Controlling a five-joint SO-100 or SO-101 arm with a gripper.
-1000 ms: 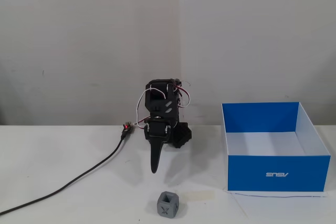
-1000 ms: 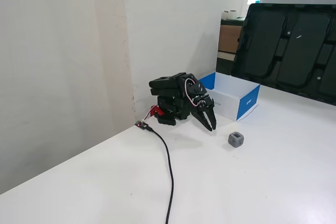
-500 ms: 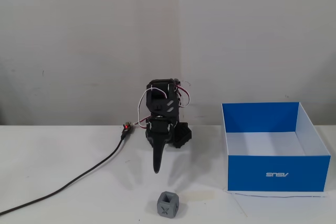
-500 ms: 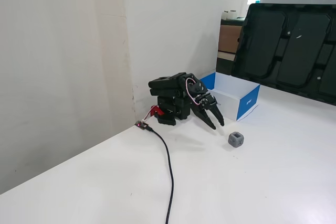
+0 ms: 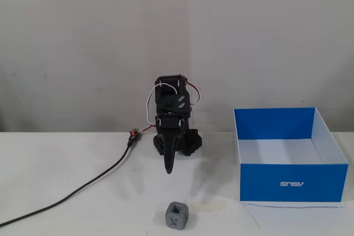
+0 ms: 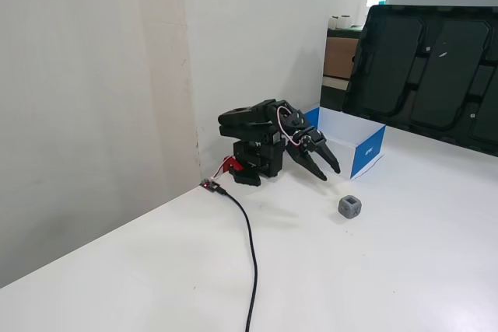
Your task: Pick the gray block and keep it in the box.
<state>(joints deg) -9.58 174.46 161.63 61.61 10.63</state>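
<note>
You have nothing done yet: gray block [image 5: 177,215] sits on the counter [image 5: 66,192], box [image 5: 289,182] empty, fingers [image 6: 333,167] spread, holding nothing, above it.

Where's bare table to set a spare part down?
Widest free patch: in a fixed view, the table in front of the gray block, right of the cable. Crowded: the strip between pincer, block and box.

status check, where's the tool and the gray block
Tool open, empty, raised off the table. Small gray cube on table, untouched, apart from the big blue cardboard box. Nothing between tool and cube.
</note>
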